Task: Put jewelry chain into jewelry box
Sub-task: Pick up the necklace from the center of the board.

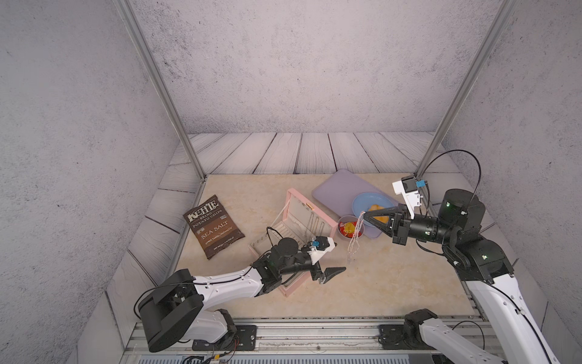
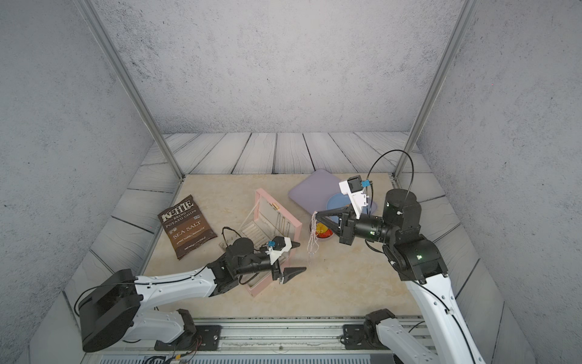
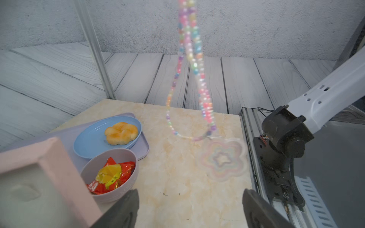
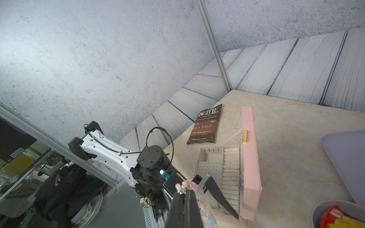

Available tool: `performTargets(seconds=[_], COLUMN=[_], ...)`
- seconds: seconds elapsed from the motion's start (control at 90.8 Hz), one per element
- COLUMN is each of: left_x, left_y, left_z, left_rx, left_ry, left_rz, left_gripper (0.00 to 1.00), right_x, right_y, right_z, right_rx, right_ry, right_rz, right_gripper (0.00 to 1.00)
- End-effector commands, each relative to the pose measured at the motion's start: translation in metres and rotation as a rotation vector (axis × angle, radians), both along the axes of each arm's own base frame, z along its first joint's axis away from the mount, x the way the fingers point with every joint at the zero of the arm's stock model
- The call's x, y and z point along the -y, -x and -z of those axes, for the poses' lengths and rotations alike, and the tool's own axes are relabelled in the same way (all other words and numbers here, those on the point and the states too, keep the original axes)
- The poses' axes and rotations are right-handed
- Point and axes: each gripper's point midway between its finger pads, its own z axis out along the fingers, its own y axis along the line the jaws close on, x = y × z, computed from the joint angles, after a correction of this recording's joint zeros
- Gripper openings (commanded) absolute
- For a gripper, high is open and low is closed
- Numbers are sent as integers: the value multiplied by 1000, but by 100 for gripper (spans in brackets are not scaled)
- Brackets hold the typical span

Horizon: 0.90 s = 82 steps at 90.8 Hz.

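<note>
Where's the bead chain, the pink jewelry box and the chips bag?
jewelry chain (image 3: 205, 98), left wrist view, on a hanging bead strand.
jewelry box (image 4: 250, 167), right wrist view, on the pink lid.
chip bag (image 1: 214, 225), a top view, on its printed front.

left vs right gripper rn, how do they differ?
The left gripper is open and empty; the right gripper is shut on the beaded chain. The left gripper sits low beside the jewelry box; the right gripper is higher, chain dangling beneath it. Both have black tapered fingers.

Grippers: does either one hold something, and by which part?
The right gripper is shut on the jewelry chain, pinching its top end; the rest hangs free. The left gripper is open and empty.
</note>
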Motion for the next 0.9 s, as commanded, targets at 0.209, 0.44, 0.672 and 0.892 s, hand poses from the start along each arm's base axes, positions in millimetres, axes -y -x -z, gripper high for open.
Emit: performTargets(seconds=[0.209, 0.44, 0.672, 0.892], left_x=[19, 22, 34, 44], left_y=[-20, -42, -6, -8], left_z=[-28, -17, -37, -45], left_rx=[24, 26, 73, 94], left_ry=[72, 9, 113, 124], left_rz=[-46, -168, 45, 67], left_gripper=[90, 87, 78, 60], right_x=[0, -1, -3, -3], right_y=[13, 14, 11, 10], right_z=[-18, -24, -21, -17], right_rx=[53, 62, 56, 46], right_ry=[-43, -63, -70, -70], right_rz=[-29, -47, -47, -49], right_gripper=[0, 0, 0, 0])
